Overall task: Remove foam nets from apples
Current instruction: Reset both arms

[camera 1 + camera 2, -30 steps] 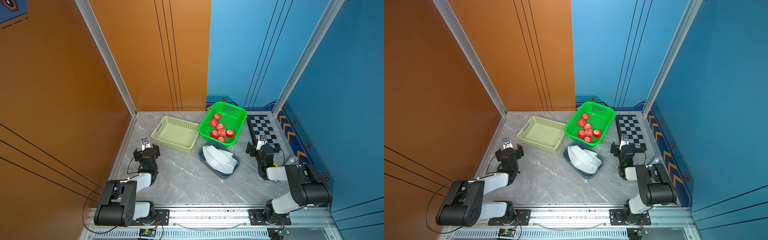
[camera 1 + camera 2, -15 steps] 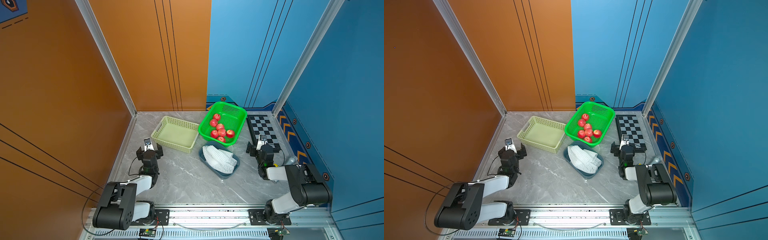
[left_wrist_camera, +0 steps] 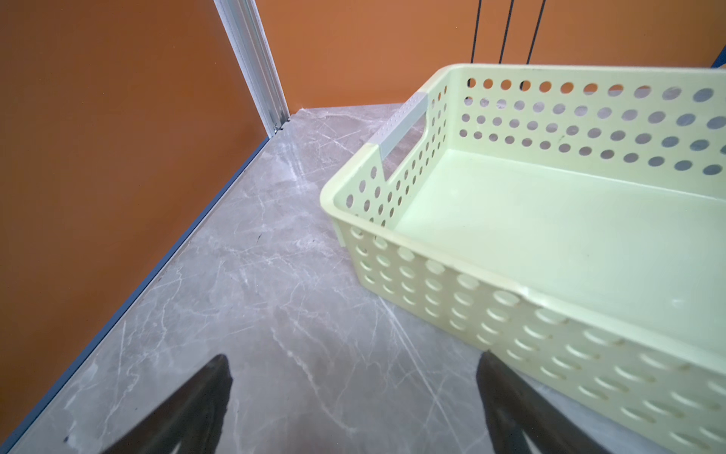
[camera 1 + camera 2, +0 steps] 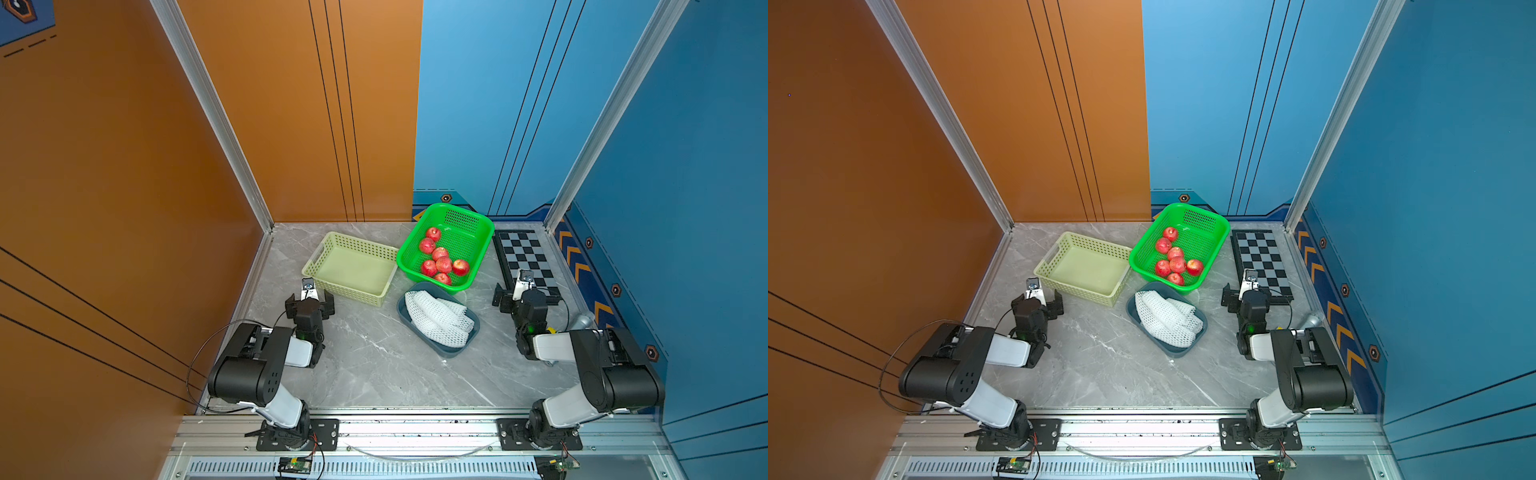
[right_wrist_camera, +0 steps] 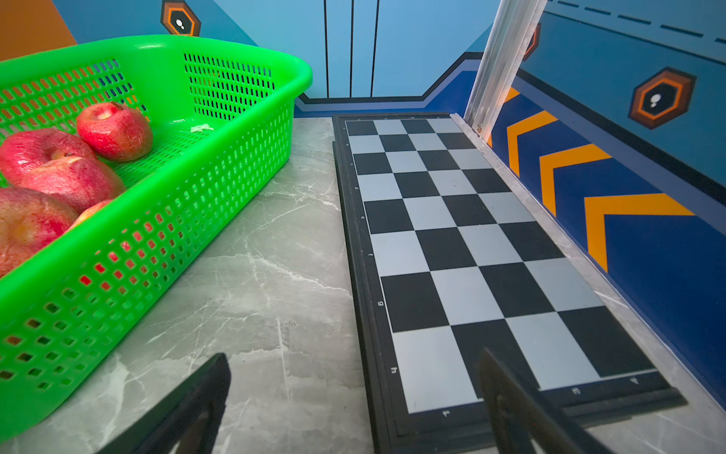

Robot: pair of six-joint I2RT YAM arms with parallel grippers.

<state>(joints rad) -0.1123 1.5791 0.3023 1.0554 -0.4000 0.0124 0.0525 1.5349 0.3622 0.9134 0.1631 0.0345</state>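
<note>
On the grey marbled table (image 4: 374, 365), seen in both top views, a pale yellow perforated basket (image 4: 349, 291) lies at 11 o'clock, near the orange wall (image 4: 124, 187). A green slotted basket (image 4: 461, 218) sits just beside it at 1 o'clock. A black-and-white chessboard (image 4: 525, 257) lies at 2 o'clock along the blue wall (image 4: 685, 166). A grey-blue tray (image 4: 451, 352) rests at 6 o'clock of the green basket.

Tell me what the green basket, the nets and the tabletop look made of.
Green basket: moulded plastic, glossy; its rim shines and its walls are slotted.
Nets: likely soft white foam mesh, matt; open holes, crumpled in a pile.
Tabletop: grey marble or marble-look laminate, smooth, faintly shiny; pale veins.
</note>
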